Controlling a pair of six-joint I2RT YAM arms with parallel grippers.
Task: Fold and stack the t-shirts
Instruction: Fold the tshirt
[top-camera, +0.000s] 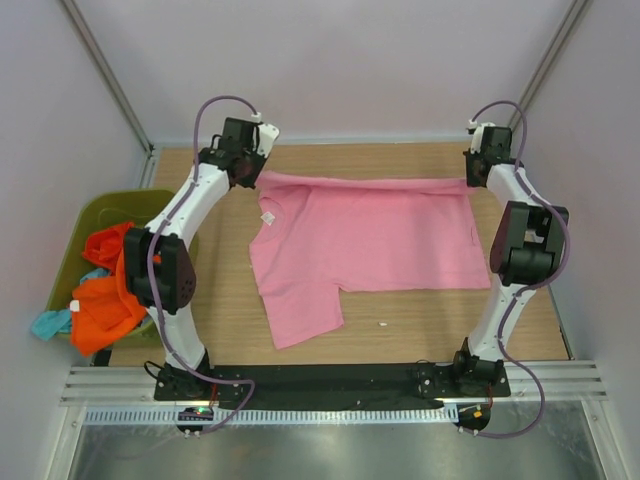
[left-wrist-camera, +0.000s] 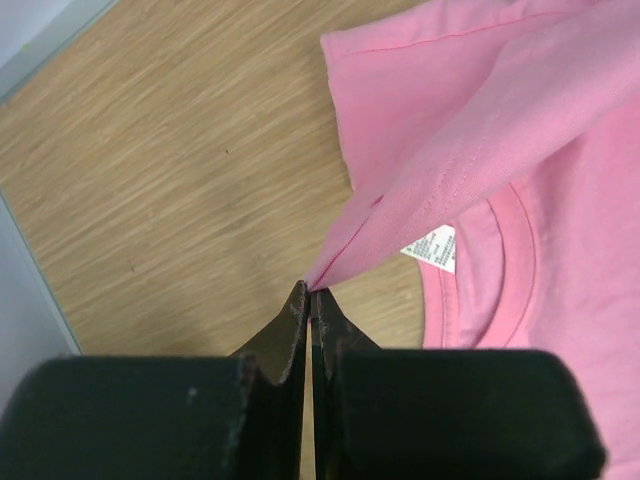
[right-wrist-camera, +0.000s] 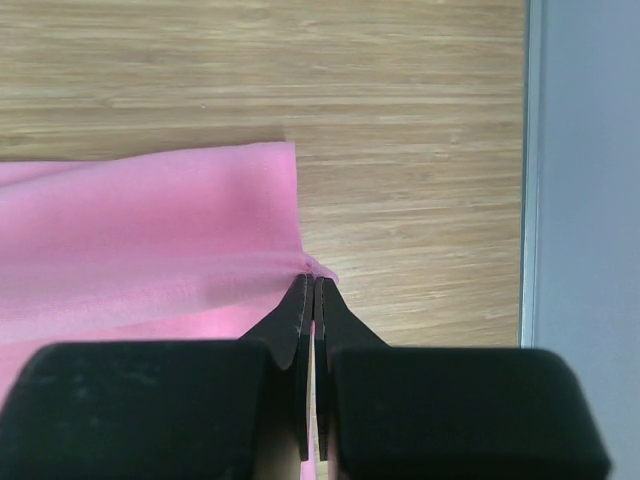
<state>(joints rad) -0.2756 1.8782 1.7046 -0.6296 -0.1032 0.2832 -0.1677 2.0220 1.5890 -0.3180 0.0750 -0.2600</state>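
Nearest you, the table (top-camera: 430, 320) showed bare wood along its near edge. One sleeve of the pink t-shirt (top-camera: 370, 245) reached toward that edge, left of the middle. Off the table's left edge stood the olive bin (top-camera: 100, 205). An orange t-shirt (top-camera: 100, 300) was heaped in it and spilled over its near rim, and a teal t-shirt (top-camera: 48, 322) hung at its near left corner.

The pink shirt lay across the middle of the table, collar (left-wrist-camera: 515, 260) toward the left and hem toward the right. A white label (left-wrist-camera: 432, 247) showed inside the neck.

Along the far edge, you had the shirt's far side raised off the wood and stretched between the two arms. Your left gripper (left-wrist-camera: 308, 295) was at the far left corner, its jaws pressed together on a pinch of pink cloth by the shoulder. Your right gripper (right-wrist-camera: 308, 282) was near the far right corner, its jaws likewise clamped on the corner of the hem, close to the table's right edge.
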